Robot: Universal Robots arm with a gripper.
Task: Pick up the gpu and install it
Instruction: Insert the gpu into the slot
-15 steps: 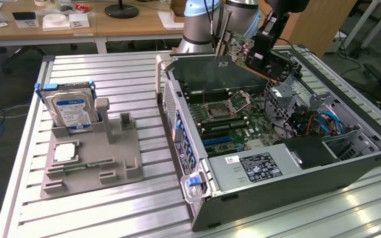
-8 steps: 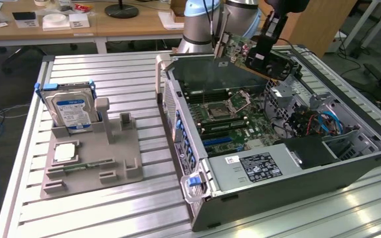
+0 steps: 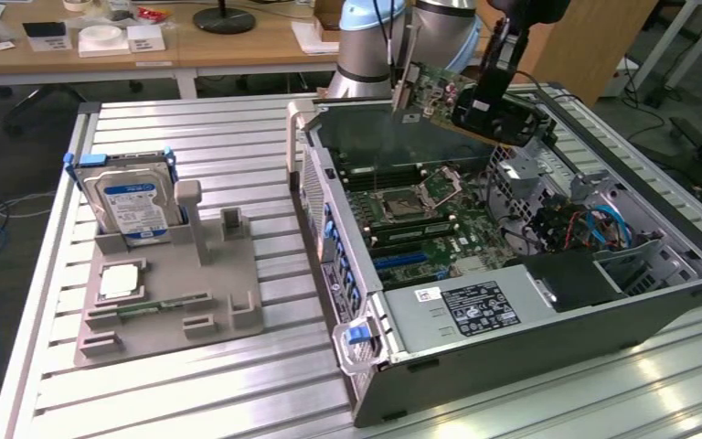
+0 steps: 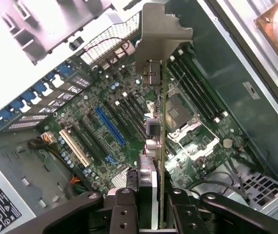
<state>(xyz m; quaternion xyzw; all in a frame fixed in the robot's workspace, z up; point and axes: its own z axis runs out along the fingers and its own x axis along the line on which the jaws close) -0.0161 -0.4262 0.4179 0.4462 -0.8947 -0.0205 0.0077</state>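
Gpu point(image 3: 442, 91) hangs in the air above the far side of the open case point(image 3: 510, 366), pinched by the end effector point(image 3: 488, 96), which is closed on the card's black-faced end. The card is tilted, with its grey metal end towards the exterior view's left, and it is clear of the boards below.

The worktop point(image 3: 205, 393) of ribbed metal carries everything. The case lies on its side at the exterior view's right, the motherboard point(image 3: 419, 224) open to view inside and a power supply point(image 3: 473, 306) at its near end. A grey tray point(image 3: 223, 274) sits on the worktop at the exterior view's left, well apart from the gpu, with a hard drive point(image 3: 132, 206) standing upright at its far left corner.

In the wrist view the gpu point(image 4: 153, 126) shows edge-on between the fingers of the end effector point(image 4: 151, 214), above the motherboard point(image 4: 105, 122) and its slots.
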